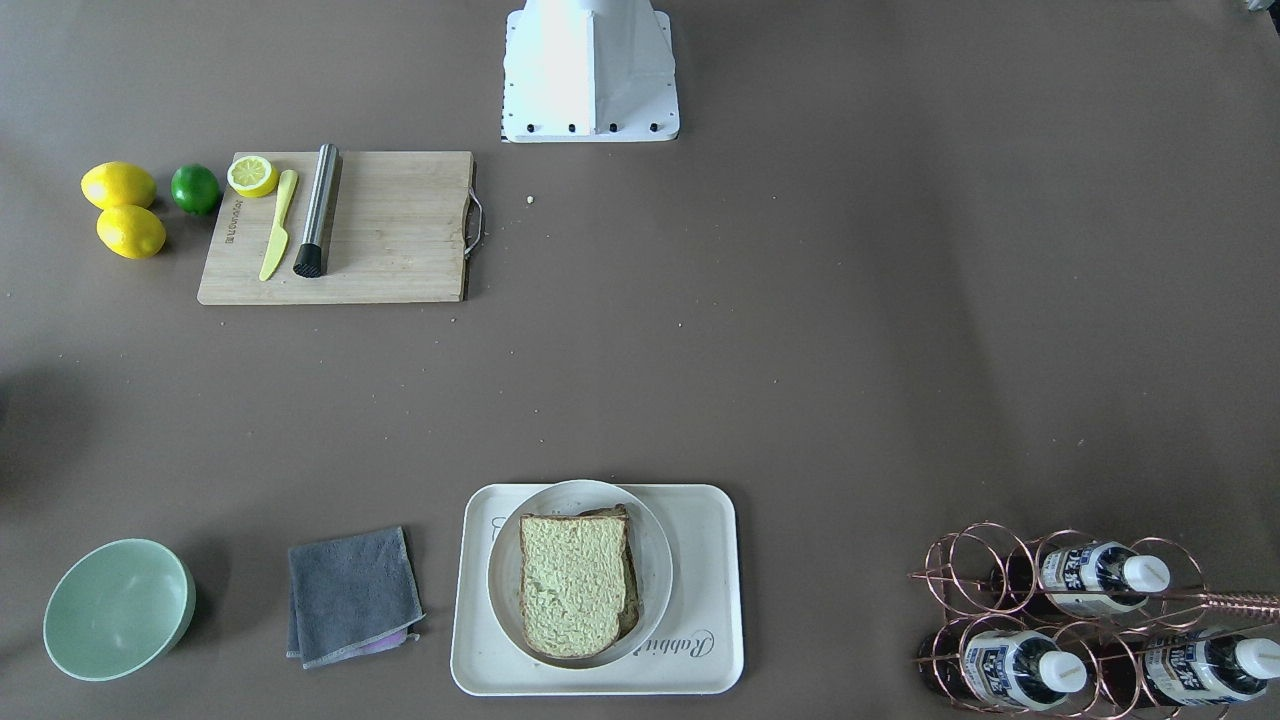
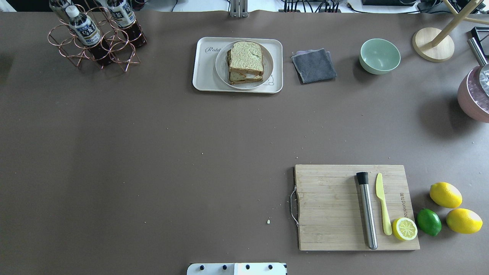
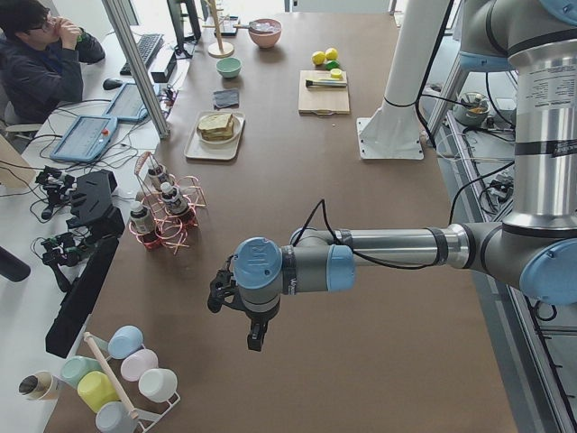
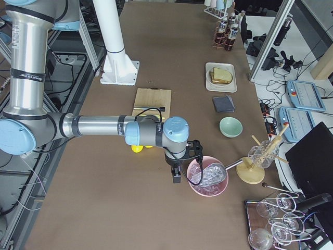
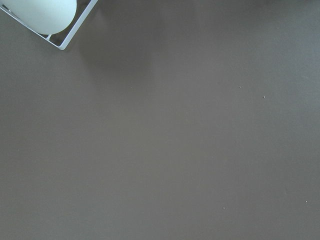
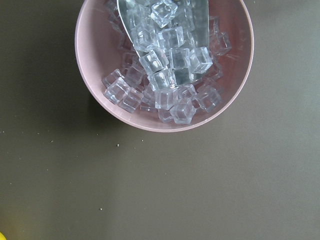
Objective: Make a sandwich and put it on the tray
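The sandwich (image 1: 575, 585) lies stacked on a round white plate (image 1: 655, 560), which sits on the cream-white tray (image 1: 700, 610). From overhead the sandwich (image 2: 246, 57) shows two bread slices with a white layer between them, on the tray (image 2: 202, 74) at the far middle of the table. My left gripper (image 3: 255, 336) hangs over bare table far from the tray, near the table's left end. My right gripper (image 4: 177, 176) hangs beside a pink bowl near the right end. Both show only in side views, so I cannot tell whether they are open or shut.
A wooden cutting board (image 2: 332, 206) holds a yellow knife (image 2: 383, 204), a steel muddler (image 2: 366, 210) and a lemon half (image 2: 405, 228). Nearby are lemons (image 2: 445, 194) and a lime (image 2: 428, 221). Also in view are a grey cloth (image 2: 314, 65), a green bowl (image 2: 379, 55), a bottle rack (image 2: 95, 36) and a pink bowl of ice (image 6: 165, 65).
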Motion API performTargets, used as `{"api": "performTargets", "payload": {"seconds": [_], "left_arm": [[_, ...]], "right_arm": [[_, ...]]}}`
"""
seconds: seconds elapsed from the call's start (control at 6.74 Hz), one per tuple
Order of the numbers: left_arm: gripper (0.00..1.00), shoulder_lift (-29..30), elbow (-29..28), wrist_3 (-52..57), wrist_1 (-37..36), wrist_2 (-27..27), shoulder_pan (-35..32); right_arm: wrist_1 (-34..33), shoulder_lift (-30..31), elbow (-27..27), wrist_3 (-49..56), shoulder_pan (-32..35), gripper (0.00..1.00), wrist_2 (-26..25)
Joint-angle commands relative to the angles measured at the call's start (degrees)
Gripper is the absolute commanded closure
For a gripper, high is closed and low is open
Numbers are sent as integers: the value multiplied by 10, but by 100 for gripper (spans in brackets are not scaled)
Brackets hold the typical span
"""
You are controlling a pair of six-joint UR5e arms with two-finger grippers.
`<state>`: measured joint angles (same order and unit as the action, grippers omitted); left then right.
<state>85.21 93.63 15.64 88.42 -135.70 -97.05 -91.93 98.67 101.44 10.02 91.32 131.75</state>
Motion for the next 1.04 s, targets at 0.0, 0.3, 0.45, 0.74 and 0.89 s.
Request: {"api": "performTargets", "payload": {"seconds": [0.0,0.3,0.45,0.74,0.89], "left_arm": [[2,0,0,0,0,0,0],[2,0,-2,0,0,-1,2],[2,0,-2,0,0,0,5],[2,0,-2,0,0,-1,6],[2,-3,-2,0,0,-1,6]], "right_arm": [[0,0,1,0,0,0,0],[0,0,1,0,0,0,0],[0,0,1,1,0,0,0],[0,0,1,1,0,0,0],[0,0,1,1,0,0,0]]}}
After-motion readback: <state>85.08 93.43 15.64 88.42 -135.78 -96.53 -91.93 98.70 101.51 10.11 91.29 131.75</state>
